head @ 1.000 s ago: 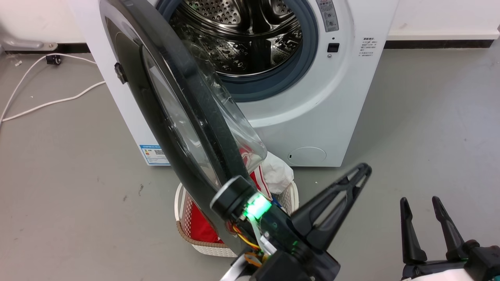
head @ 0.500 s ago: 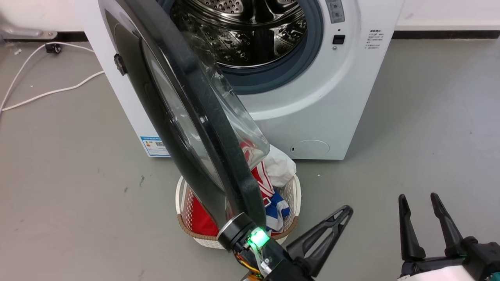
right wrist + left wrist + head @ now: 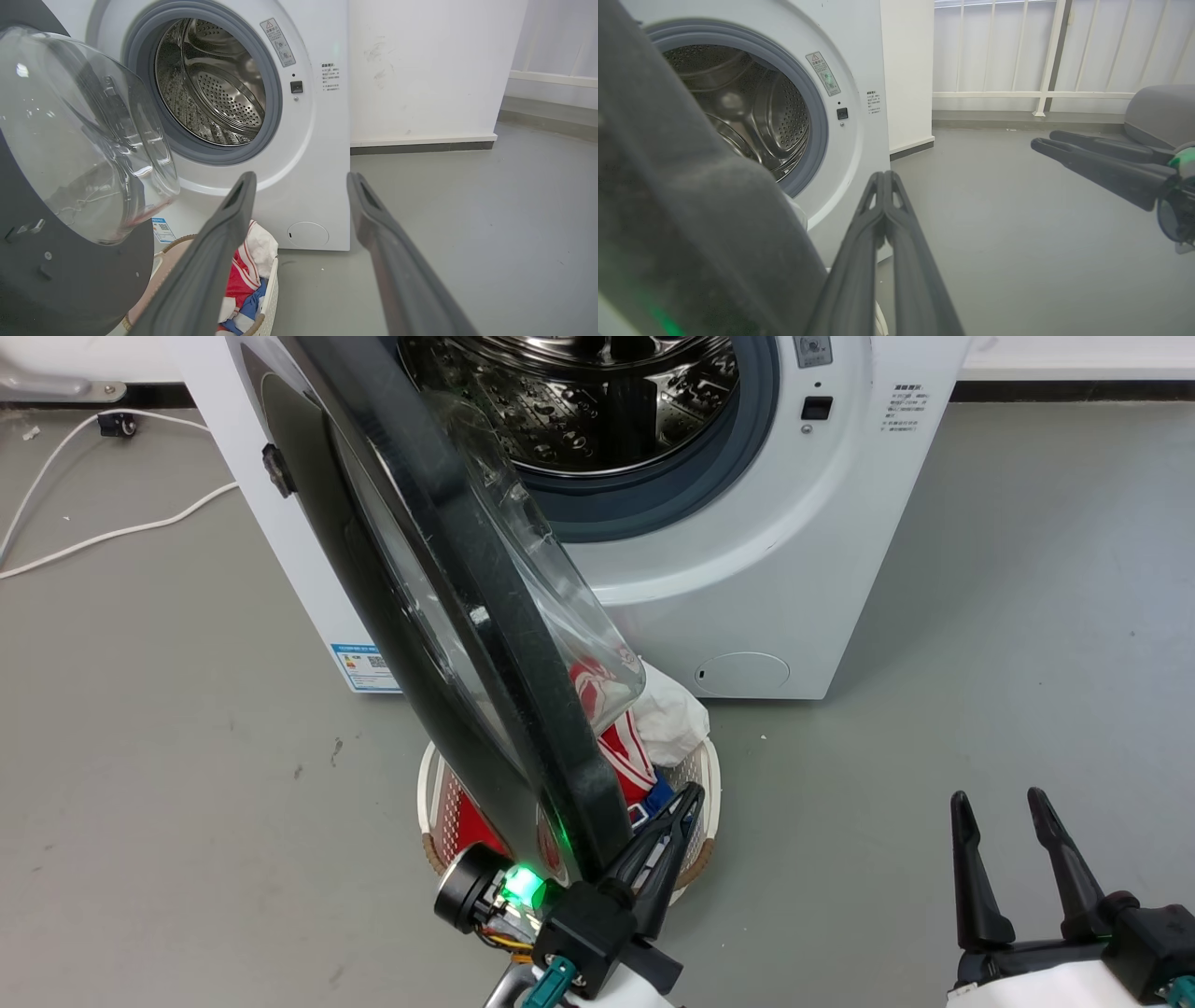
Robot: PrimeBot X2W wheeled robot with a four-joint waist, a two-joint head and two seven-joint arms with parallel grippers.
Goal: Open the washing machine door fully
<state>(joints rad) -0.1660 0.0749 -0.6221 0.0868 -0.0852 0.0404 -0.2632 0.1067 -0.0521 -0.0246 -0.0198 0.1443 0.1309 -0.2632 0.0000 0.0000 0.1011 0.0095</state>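
1. Since a second ago the left gripper (image 3: 689, 798) has swung in from the open floor. It now lies just beside the lower edge of the large round glossy black washing machine door (image 3: 439, 616); I cannot tell whether they touch.
2. Its two long dark fingers are pressed together with nothing between them, seen clearly in the left wrist view (image 3: 883, 176).
3. That door stands swung out from the big white boxy washing machine (image 3: 747, 569), hinged at the robot's left, its bulging clear glass bowl (image 3: 79, 140) facing the perforated steel drum (image 3: 224, 102).
4. Below the door's free edge sits a small cream woven laundry basket (image 3: 428, 803) holding red and white clothes (image 3: 616, 747).
5. Well apart, the right gripper (image 3: 997, 798) hangs over bare grey floor (image 3: 980, 616), jaws wide and empty.
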